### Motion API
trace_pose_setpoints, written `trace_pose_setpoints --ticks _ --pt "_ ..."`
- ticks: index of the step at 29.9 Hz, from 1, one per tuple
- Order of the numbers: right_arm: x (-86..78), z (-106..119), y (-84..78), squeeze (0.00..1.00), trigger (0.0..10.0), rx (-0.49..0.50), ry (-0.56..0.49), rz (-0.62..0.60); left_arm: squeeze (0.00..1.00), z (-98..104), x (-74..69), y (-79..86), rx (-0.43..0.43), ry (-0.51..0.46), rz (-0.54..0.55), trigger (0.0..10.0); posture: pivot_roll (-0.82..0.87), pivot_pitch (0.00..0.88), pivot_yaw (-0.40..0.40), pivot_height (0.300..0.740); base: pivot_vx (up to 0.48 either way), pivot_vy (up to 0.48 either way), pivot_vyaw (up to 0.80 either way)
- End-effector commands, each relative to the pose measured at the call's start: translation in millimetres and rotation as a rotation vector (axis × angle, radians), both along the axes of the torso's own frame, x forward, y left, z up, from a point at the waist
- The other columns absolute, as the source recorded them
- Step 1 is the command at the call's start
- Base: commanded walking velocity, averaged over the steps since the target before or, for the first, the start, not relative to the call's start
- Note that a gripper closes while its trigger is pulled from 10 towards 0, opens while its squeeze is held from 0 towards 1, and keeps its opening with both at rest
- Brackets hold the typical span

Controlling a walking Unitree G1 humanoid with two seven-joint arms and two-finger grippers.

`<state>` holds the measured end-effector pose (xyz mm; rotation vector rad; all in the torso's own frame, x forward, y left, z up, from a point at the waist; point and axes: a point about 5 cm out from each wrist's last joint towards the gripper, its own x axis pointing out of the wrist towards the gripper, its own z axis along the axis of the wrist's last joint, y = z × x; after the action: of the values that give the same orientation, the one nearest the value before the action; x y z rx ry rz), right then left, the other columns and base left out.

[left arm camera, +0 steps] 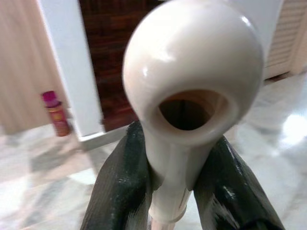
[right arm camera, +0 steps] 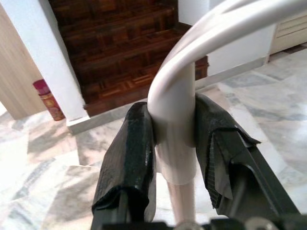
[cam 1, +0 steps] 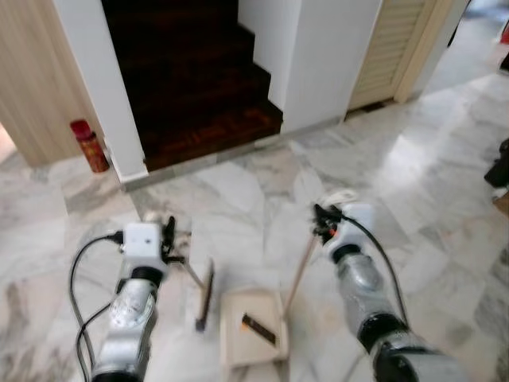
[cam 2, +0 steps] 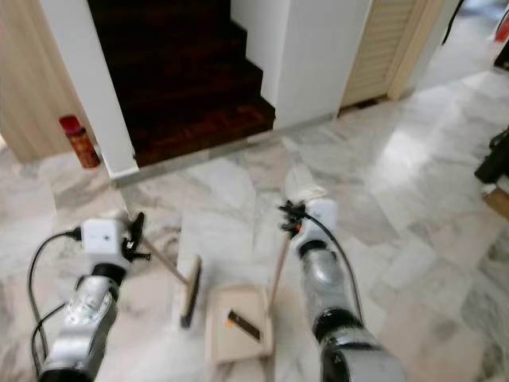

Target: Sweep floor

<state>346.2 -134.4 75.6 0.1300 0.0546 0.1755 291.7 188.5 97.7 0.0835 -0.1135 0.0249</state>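
At the far left of the head view, a red canister (cam 1: 90, 146) is standing on the marble floor (cam 1: 238, 199) against the white wall (cam 1: 99, 87), beside the dark wooden stairs (cam 1: 191, 79) in the upper middle of the frame.

In the lower left, the left gripper (cam 1: 169, 235) is holding the broom (cam 1: 204, 296) by its cream handle top; in the left wrist view its fingers (left arm camera: 120, 182) are clamped on either side of the handle's looped end. The broom's long axis is slanting from the gripper down and toward the lower centre, where the dark brush head is resting on the floor just left of the dustpan (cam 1: 253, 326).

The dustpan is sitting low in the centre of the frame, its cream tray holding a small dark object (cam 1: 260, 329). Its long handle is running up and to the right, tilted, to the right gripper (cam 1: 321, 220) in the middle right. In the right wrist view the fingers (right arm camera: 127, 158) are pressing on both sides of the white handle where it curves over.

At the upper right, a louvred door (cam 1: 390, 48) is standing beside the white wall.
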Motion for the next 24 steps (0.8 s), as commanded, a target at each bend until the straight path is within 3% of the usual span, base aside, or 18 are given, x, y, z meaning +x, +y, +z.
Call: trace_pose_setpoints --ticks 1,24 --pt "3.3 7.7 -8.6 0.0 10.0 0.023 -0.036 -0.032 0.0 10.7 3.2 -4.2 0.002 -0.048 -0.013 10.0 -0.02 0.015 -0.008 0.74 0.0 0.412 0.0" --pt "2.3 5.9 -8.8 0.0 10.0 0.012 -0.029 -0.026 0.0 9.4 2.7 -5.1 0.001 -0.042 -0.016 10.0 -0.02 0.008 -0.008 0.74 0.0 0.408 0.0"
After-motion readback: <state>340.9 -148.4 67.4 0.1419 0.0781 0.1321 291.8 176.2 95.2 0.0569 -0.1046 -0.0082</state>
